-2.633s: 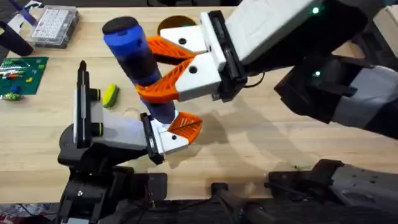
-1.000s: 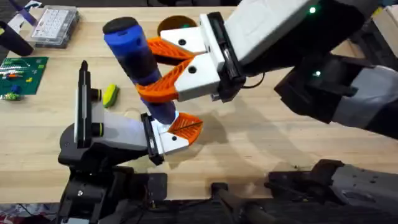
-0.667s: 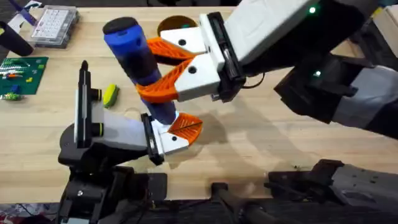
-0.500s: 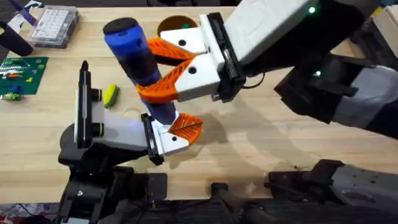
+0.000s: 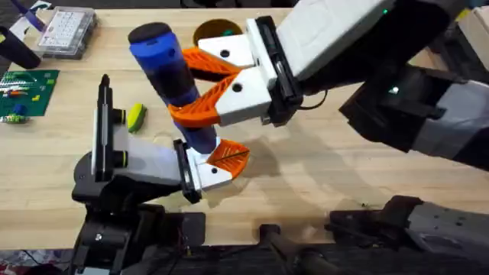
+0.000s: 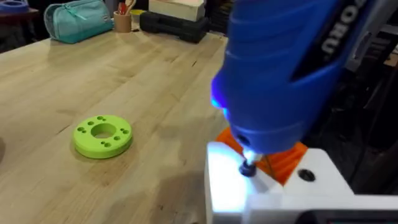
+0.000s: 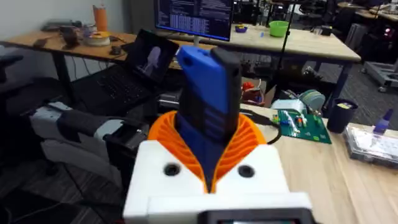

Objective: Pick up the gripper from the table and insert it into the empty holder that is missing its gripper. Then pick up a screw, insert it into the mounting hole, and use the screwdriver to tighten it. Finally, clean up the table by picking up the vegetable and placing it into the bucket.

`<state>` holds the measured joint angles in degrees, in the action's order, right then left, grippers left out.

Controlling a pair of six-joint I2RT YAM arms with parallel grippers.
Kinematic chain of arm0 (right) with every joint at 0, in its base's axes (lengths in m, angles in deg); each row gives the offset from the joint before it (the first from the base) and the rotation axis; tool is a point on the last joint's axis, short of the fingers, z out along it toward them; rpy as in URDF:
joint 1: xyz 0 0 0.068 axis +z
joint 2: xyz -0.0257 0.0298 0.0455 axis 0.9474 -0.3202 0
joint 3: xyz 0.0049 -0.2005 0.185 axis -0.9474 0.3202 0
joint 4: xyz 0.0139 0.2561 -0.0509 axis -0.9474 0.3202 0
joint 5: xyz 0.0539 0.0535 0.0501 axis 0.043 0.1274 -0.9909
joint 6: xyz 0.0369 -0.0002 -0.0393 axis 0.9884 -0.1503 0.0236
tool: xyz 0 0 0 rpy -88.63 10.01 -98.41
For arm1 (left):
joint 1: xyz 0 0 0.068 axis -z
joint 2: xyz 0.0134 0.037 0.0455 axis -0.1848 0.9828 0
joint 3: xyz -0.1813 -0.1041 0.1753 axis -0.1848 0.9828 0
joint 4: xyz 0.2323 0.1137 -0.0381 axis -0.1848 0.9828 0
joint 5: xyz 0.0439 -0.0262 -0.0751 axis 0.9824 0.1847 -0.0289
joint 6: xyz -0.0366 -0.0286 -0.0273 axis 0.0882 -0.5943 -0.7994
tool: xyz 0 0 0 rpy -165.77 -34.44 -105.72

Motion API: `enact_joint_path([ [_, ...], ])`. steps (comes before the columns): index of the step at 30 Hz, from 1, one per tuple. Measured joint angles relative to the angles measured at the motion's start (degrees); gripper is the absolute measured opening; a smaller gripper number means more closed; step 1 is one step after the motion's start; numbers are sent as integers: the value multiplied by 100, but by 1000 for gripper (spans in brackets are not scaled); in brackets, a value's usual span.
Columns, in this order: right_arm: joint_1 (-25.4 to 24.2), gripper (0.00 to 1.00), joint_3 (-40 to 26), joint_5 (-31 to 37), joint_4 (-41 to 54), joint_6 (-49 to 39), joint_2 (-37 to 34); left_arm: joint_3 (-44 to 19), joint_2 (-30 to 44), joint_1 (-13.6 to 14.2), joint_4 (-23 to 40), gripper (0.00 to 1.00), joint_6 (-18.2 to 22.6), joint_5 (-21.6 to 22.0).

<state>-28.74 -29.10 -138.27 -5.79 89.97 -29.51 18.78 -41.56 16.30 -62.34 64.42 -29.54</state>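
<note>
Right gripper [image 5: 195, 84] clamped on blue screwdriver [image 5: 172, 80] at frame center, bit on gripper [image 5: 221, 162] in holder [image 5: 130, 164], vegetable [image 5: 136, 116] left, left gripper shut

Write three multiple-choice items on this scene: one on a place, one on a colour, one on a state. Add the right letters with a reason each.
1. Where does the small yellow-green toy vegetable lie?
A. on the wooden table beside the grey-white holder
B. in the bucket
C. in a gripper

2. What colour is the cylindrical electric screwdriver?
A. red
B. blue
C. white

3. What is the right gripper doing?
A. hanging open over bare table
B. shut on the screwdriver
C. holding the vegetable

Answers: 1 A, it rests on the table next to the holder. 2 B, its body is blue with a black cap. 3 B, its orange fingers clamp the screwdriver's body.
</note>
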Motion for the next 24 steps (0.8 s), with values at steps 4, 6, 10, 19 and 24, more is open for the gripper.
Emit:
enact_joint_path([
  [4,0,27,0,2,0,0,0,0,0,0,0,16,0,-2],
  [6,0,27,0,-1,0,-5,0,0,0,0,0,16,0,-2],
  [10,0,27,-5,-182,-4,-164,0,0,0,0,0,16,0,-2],
  [19,50,27,-20,-451,-7,-473,2,0,0,7,0,16,34,-24],
  [24,52,27,-20,-510,-6,-441,7,2,2,11,0,16,44,-22],
])
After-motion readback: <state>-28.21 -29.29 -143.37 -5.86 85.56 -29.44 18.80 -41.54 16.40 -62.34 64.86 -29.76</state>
